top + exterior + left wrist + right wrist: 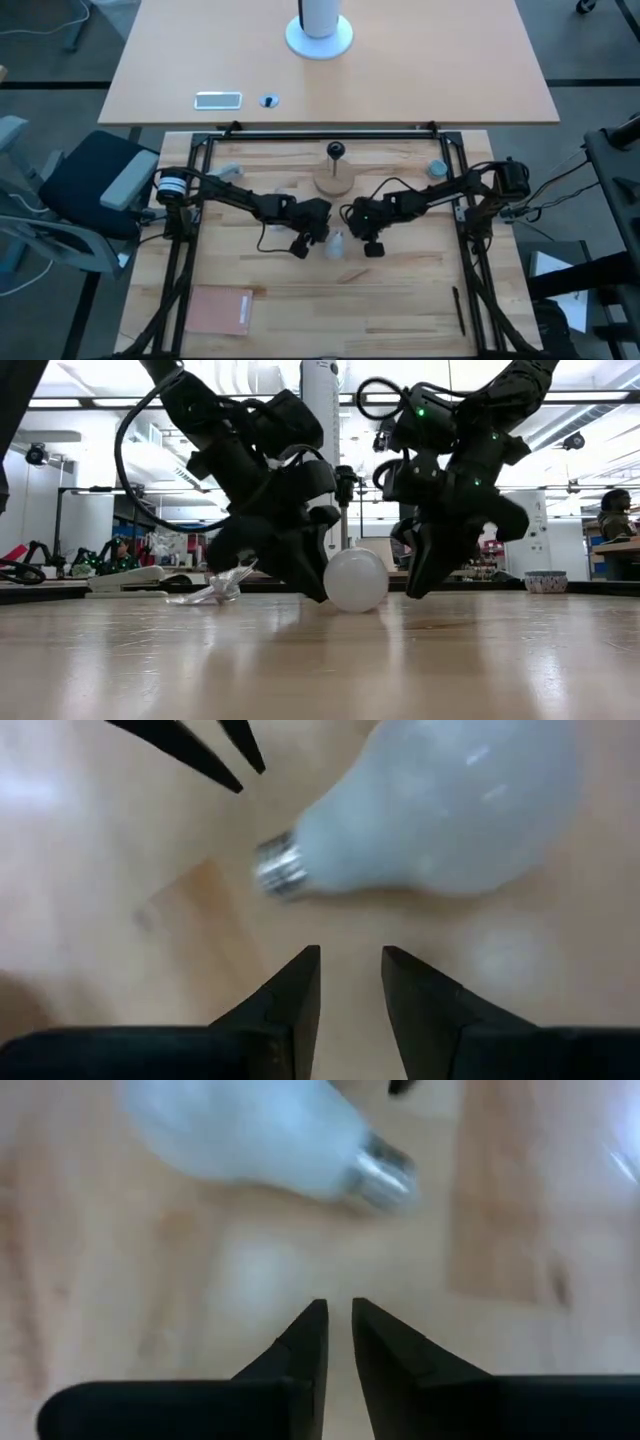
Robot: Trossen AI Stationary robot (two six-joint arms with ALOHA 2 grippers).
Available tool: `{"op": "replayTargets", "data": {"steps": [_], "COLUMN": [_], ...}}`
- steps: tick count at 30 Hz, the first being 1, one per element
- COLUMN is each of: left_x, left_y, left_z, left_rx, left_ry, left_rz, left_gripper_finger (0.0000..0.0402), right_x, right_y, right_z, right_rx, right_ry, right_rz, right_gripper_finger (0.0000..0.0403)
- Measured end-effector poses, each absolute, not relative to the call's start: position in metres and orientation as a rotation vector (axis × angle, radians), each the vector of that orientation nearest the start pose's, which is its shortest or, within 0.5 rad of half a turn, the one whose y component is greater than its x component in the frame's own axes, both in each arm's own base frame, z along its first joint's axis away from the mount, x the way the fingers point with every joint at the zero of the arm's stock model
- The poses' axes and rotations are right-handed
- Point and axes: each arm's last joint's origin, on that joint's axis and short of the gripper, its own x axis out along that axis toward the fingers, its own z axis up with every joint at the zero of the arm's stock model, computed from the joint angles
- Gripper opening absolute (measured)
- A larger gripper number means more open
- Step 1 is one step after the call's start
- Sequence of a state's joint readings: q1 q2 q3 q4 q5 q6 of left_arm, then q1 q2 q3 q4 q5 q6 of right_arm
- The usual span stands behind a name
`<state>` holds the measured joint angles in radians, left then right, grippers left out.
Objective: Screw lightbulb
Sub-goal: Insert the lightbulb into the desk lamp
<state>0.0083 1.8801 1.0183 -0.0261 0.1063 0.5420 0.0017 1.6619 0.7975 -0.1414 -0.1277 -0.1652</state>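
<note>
On the pale wooden table (400, 290) we've got the small frosted white bulb with its grey metal screw base (355, 580) lying loose between both grippers. Light, slick, breakable, so we'd grab the globe gently. Left gripper (350, 975) and right gripper (339, 1325) both stand slightly parted, holding nothing.

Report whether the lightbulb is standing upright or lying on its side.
Lying on its side. The lightbulb rests on the wooden table, its metal screw base pointing sideways, unheld by either arm.

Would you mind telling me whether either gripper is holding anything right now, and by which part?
Nothing is held. The lightbulb lies on the table, clear of both the left gripper and the right gripper, whose fingers stand slightly apart with nothing between them.
</note>
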Motion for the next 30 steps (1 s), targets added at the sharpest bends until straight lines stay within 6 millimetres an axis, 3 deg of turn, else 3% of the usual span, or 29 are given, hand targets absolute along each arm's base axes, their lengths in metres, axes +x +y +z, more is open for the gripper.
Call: {"op": "replayTargets", "data": {"steps": [8, 16, 25, 30], "left_x": [0.368, 0.373, 0.377, 0.371], "left_y": [-0.012, -0.02, -0.02, -0.02], "left_z": [0.136, 0.141, 0.145, 0.151], "left_rx": [0.215, 0.129, 0.089, 0.076], "left_ry": [0.8, 0.738, 0.689, 0.73], "left_rz": [-0.411, -0.379, -0.355, -0.346], "left_gripper_finger": [0.0098, 0.0077, 0.0066, 0.0063], "right_x": [0.307, 0.319, 0.33, 0.322], "right_y": [0.005, 0.004, 0.003, -0.002], "right_z": [0.14, 0.134, 0.144, 0.146], "right_rx": [-0.121, -0.173, -0.25, -0.286], "right_ry": [0.908, 0.821, 0.663, 0.764], "right_rz": [0.25, 0.25, 0.251, 0.116], "right_gripper_finger": [0.0034, 0.0013, 0.0008, 0.0007]}}
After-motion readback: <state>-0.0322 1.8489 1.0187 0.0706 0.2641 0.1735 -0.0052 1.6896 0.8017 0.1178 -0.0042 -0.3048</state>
